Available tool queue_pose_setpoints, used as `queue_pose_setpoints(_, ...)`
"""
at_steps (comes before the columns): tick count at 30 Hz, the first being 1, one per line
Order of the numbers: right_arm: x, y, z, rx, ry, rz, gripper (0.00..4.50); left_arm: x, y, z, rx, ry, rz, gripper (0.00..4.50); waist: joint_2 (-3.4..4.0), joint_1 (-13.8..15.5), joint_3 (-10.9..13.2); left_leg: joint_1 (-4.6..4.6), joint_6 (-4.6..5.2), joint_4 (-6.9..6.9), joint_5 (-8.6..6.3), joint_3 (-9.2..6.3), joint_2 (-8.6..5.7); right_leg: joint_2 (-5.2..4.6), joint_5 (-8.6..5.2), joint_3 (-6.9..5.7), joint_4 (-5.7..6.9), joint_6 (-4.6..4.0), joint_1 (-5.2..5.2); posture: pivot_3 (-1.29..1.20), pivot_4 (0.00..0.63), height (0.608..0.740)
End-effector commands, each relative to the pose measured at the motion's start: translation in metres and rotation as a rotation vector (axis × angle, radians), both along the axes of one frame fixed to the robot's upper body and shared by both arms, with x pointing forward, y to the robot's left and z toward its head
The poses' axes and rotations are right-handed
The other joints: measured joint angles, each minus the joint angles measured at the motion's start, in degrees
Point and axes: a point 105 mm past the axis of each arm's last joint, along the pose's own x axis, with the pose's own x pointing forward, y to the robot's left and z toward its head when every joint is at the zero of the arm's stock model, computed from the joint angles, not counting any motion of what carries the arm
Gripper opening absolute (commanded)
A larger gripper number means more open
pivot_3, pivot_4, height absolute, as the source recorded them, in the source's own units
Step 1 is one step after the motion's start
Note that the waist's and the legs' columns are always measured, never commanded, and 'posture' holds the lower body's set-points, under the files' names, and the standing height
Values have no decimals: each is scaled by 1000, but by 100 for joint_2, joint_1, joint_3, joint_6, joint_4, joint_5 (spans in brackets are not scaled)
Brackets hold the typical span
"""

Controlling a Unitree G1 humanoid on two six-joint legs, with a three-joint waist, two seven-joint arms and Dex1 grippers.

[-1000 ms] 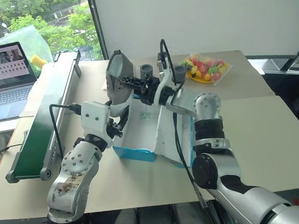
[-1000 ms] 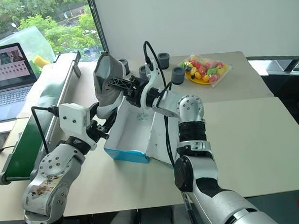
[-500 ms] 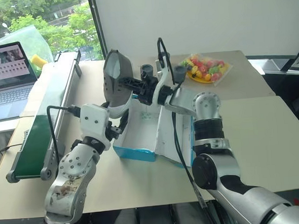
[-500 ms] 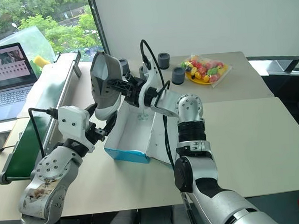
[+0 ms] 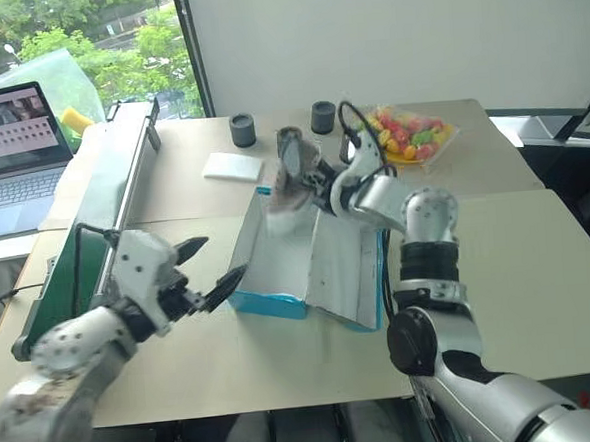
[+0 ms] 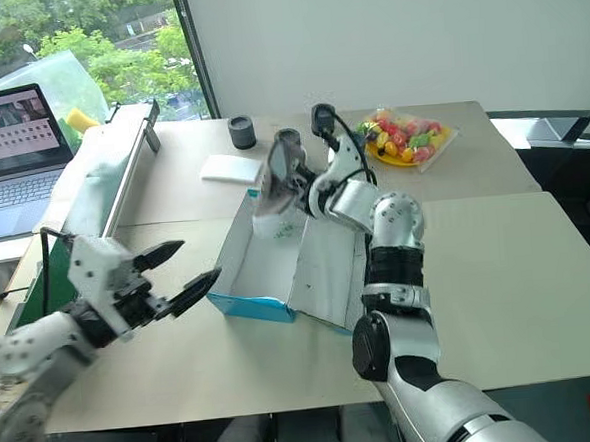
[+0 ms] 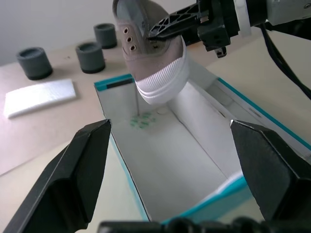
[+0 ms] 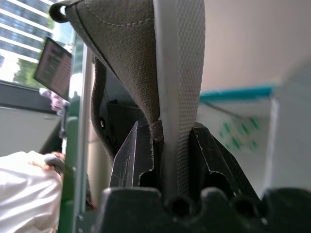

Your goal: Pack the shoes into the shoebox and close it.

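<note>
1. Over the far end of the shoebox [image 5: 303, 271], right hand [image 7: 160, 31] is clamped on the shoe [image 7: 153, 53] by its sole edge, toe down, so it can drop straight in.
2. Left hand [image 5: 206, 270] sits just outside the near-left corner, fingers spread, holding nothing; probably clear of the drop path.
3. Box white inside, no shoe in it, lid flap swung open to the right: full length free.
4. White pad [image 5: 233, 166] and grey cups [image 5: 242, 130] sit behind on the table [image 5: 498, 259], apart from the box.

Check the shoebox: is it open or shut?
Open. The shoebox has its lid swung open, its white inside bare, while the right pincer holds a shoe over it.
</note>
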Motion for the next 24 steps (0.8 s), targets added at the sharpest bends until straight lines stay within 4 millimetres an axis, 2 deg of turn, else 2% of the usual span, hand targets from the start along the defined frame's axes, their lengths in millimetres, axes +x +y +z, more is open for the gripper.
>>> queue_pose_setpoints(1,-20,-3,2,-57,24,19,531,-2,19,6,74,21,-88,4176,14,1,9,1,0,3,0,2,-1,1,0,0,-1,0,1,0,150,740)
queue_pose_setpoints(5,-33,-4,-15,-131,107,-9,531,9,28,10,166,16,-162,4176,22,13,12,11,1,1,0,2,4,15,0,-2,-9,-2,12,0,150,740)
queue_pose_setpoints(10,-40,-4,-28,-227,152,-11,531,22,21,14,209,-14,-238,4176,23,-20,13,4,1,-7,0,6,10,23,0,3,-14,-4,5,0,150,740)
queue_pose_setpoints(19,-36,5,-24,-282,128,20,531,32,10,13,214,-51,-268,4176,23,-141,14,2,3,-18,-1,8,13,24,1,10,-12,-6,-5,0,150,740)
queue_pose_setpoints(21,-36,9,-22,-275,118,38,1395,33,9,13,214,-57,-268,4220,23,-139,14,3,3,-18,-1,8,16,29,1,10,-10,-6,-5,0,150,740)
queue_pose_setpoints(24,-36,24,-11,-222,74,101,2275,34,8,12,210,-60,-262,4220,23,-134,13,3,3,-18,-1,8,16,29,1,10,-11,-6,-5,0,150,740)
